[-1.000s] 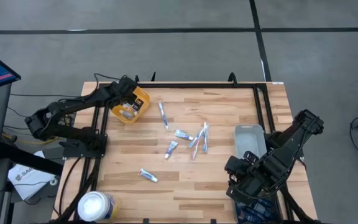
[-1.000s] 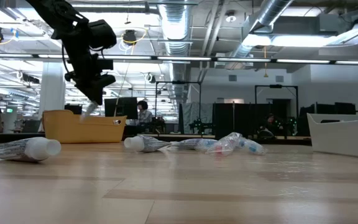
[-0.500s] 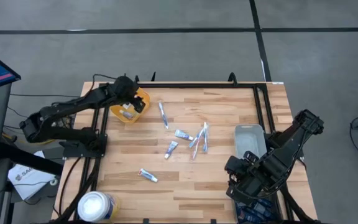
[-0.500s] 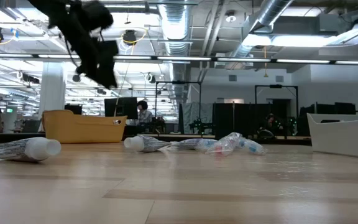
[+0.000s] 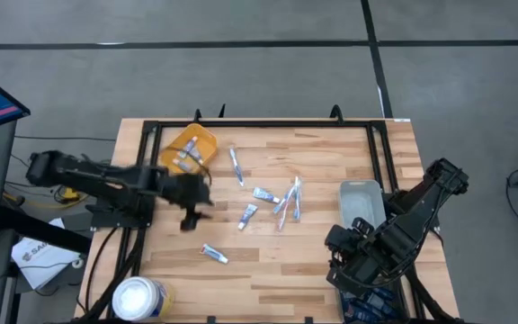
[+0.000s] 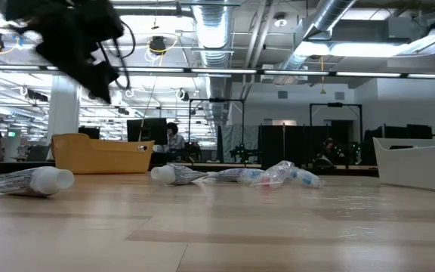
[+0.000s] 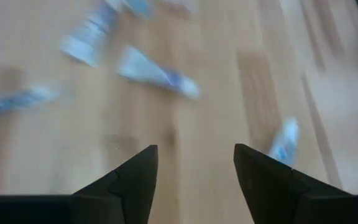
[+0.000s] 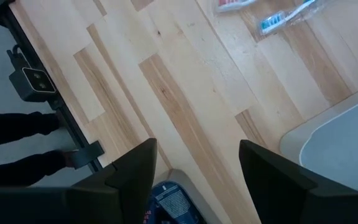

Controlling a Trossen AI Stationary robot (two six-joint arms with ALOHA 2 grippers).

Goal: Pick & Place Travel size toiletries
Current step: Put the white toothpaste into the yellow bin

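Left gripper (image 5: 192, 212) open and empty above the desk (image 5: 313, 261), right gripper (image 8: 194, 186) parked open at desk edge. Toothpaste tubes (image 5: 257, 203) scattered mid-desk: judged light, soft, slippery; best pinched across the flat body mid-length.

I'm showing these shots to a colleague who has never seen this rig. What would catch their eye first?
Probably the left gripper, open and empty above the table's left-middle, between the yellow bin at the back left and the small tubes. Next, the cluster of toiletries scattered mid-table, with one lone tube nearer the front. The right arm is folded at the front right corner beside a grey tray.
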